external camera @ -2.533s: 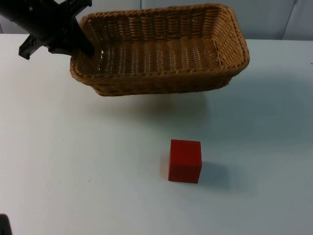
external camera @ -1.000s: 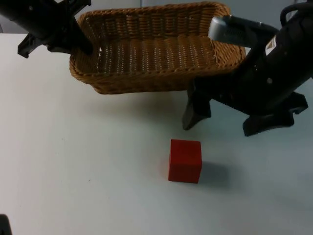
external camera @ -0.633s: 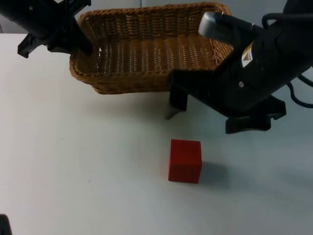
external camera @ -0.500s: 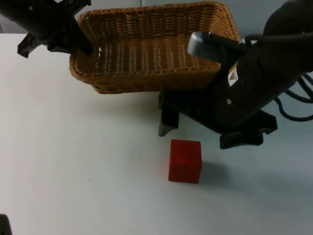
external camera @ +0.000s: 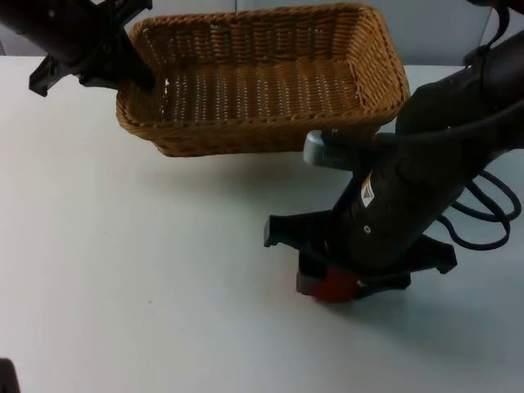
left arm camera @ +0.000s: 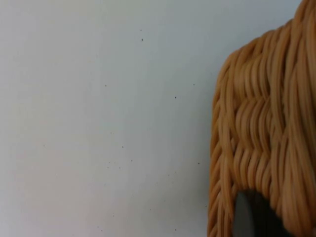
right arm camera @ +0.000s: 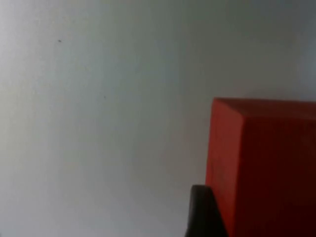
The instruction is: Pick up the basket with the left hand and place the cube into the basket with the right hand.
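Now the left gripper sits at the left end of the wicker basket, fingers clamped on the basket's short wall near its corner. The basket is held off the white counter, slightly tilted, with its shadow on the counter below its front wall. Nothing lies inside the basket; its woven floor shows bare. In the left wrist view the basket's woven wall is close up, with a black fingertip pressed against it and speckled counter beside it.

The right gripper is down at the counter, in front of the basket and toward its right end, well apart from it. The right arm's black body covers most of the red cube; a bit of red shows under the gripper's front edge. The cube rests on the counter, not in the basket. In the right wrist view the cube is close, upright, its face and top edge visible, and one black fingertip stands right against its side face. The fingers are apart with the cube between them; whether both touch the cube, cannot tell. A faint shadow falls on the counter around the cube.
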You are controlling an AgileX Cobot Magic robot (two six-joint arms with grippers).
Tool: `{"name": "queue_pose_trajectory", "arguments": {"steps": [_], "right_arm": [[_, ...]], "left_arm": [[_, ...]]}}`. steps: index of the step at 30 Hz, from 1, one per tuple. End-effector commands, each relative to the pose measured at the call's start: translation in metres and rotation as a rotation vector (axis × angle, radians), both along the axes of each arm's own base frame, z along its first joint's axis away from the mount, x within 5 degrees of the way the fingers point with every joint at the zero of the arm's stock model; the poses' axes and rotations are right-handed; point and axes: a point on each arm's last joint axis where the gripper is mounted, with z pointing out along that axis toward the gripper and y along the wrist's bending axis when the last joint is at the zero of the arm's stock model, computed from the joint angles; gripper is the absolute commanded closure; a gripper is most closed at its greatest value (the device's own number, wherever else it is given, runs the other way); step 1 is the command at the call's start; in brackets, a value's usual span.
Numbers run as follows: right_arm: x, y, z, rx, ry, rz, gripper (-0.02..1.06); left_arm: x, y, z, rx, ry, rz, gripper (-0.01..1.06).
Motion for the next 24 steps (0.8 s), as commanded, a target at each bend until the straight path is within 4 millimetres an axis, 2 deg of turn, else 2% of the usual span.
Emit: {"name": "queue_pose_trajectory", "arguments": {"steps": [1,3,4,5,9,10,11,12,13,14,18,19,24], "right_arm": [[0.000,0.004,0.002,0.008,-0.019,0.027,1.04],[-0.002,0.013,0.012,0.017,-0.054,0.108,1.05],[-0.006,0.024,0.023,0.037,-0.077,0.171,1.05],[-0.006,0.024,0.023,0.037,-0.077,0.171,1.05],[-0.013,0.057,0.069,0.133,-0.182,0.352,1.05],[-0.013,0.057,0.069,0.133,-0.182,0.352,1.05],[-0.013,0.063,0.084,0.150,-0.215,0.403,1.05],[-0.010,0.068,0.108,0.169,-0.257,0.434,1.05],[-0.008,0.070,0.120,0.174,-0.278,0.445,1.05],[-0.008,0.070,0.120,0.174,-0.278,0.445,1.05],[0.017,0.062,0.160,0.106,-0.394,0.476,1.05],[0.017,0.062,0.160,0.106,-0.394,0.476,1.05],[0.056,0.038,0.181,0.034,-0.511,0.434,1.05]], "left_arm": [[0.002,-0.003,0.013,-0.041,-0.023,0.016,1.05],[0.002,-0.003,0.013,-0.041,-0.023,0.016,1.05],[0.002,-0.003,0.013,-0.041,-0.023,0.016,1.05],[0.002,-0.003,0.013,-0.041,-0.023,0.016,1.05],[0.002,-0.003,0.013,-0.041,-0.023,0.016,1.05],[0.002,-0.003,0.013,-0.041,-0.023,0.016,1.05],[0.002,-0.003,0.013,-0.041,-0.023,0.016,1.05],[0.002,-0.003,0.013,-0.041,-0.023,0.016,1.05],[0.002,-0.003,0.013,-0.041,-0.023,0.016,1.05],[0.002,-0.003,0.013,-0.041,-0.023,0.016,1.05],[0.002,-0.003,0.013,-0.041,-0.023,0.016,1.05],[0.002,-0.003,0.013,-0.041,-0.023,0.016,1.05],[0.002,-0.003,0.013,-0.040,-0.024,0.018,1.05]]}}
